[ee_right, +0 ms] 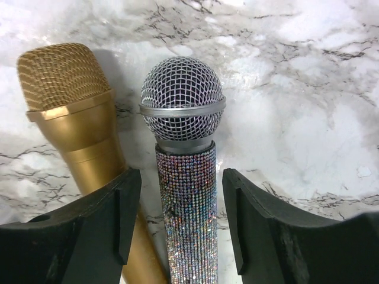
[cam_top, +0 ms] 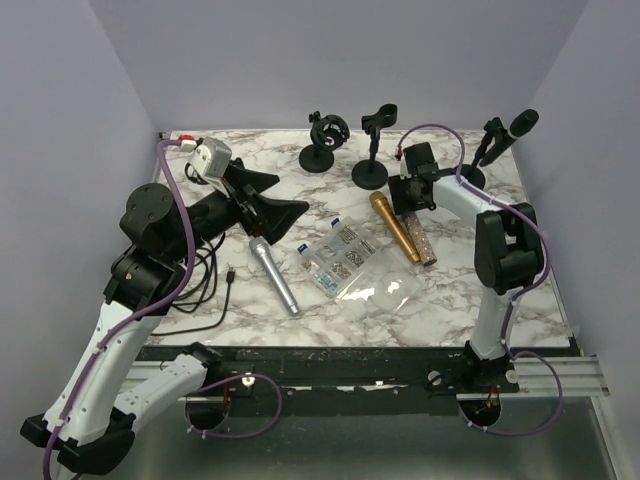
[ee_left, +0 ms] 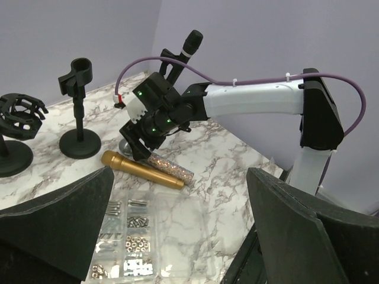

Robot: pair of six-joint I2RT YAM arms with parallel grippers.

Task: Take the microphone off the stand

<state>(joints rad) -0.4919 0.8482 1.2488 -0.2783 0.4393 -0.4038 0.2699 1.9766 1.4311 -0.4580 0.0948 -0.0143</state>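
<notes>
Top external view: a marble table (cam_top: 450,300) carries everything. My left gripper (cam_top: 290,193) hangs wide open, holding nothing, over the table's left side. My right gripper (ee_right: 180,174), low toward the far right corner, has its fingers (ee_right: 100,231) released either side of a glitter microphone (ee_right: 183,118) lying flat, touching neither finger. A gold microphone (ee_right: 71,100) lies just beside it. A black microphone (cam_top: 522,123) sits clipped in its stand (cam_top: 490,145) at the far right corner.

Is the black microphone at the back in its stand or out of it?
In. The black microphone sits tilted in the clip of its stand at the far right corner.
</notes>
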